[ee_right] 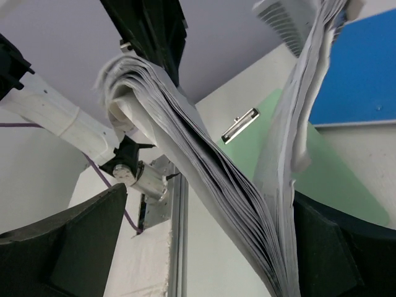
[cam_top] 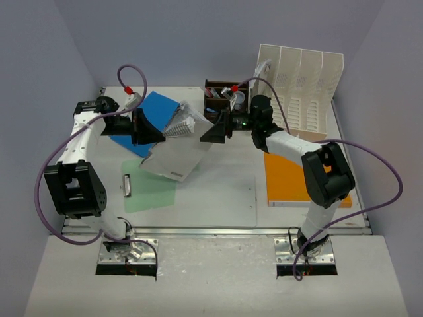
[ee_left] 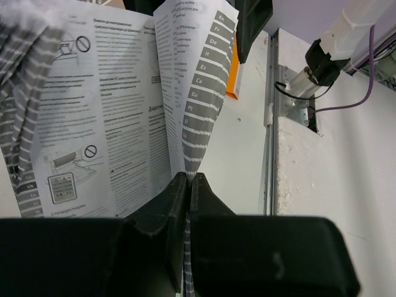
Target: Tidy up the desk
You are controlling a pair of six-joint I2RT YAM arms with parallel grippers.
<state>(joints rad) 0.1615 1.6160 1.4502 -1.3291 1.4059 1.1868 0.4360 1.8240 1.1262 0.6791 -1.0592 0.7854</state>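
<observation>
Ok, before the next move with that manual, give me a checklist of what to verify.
1. Hold: left gripper shut on the instruction manual: ok.
2. Second hand: right gripper open, a finger on each side of the pages: ok.
3. Manual closed and tidy: not ok, its pages fan apart.
4. Manual's lower edge off the desk: cannot tell.
5. White file rack upright at the far right: ok.

Left hand (cam_top: 160, 136) pinched shut, right hand (cam_top: 202, 137) spread wide, both pointing inward.
</observation>
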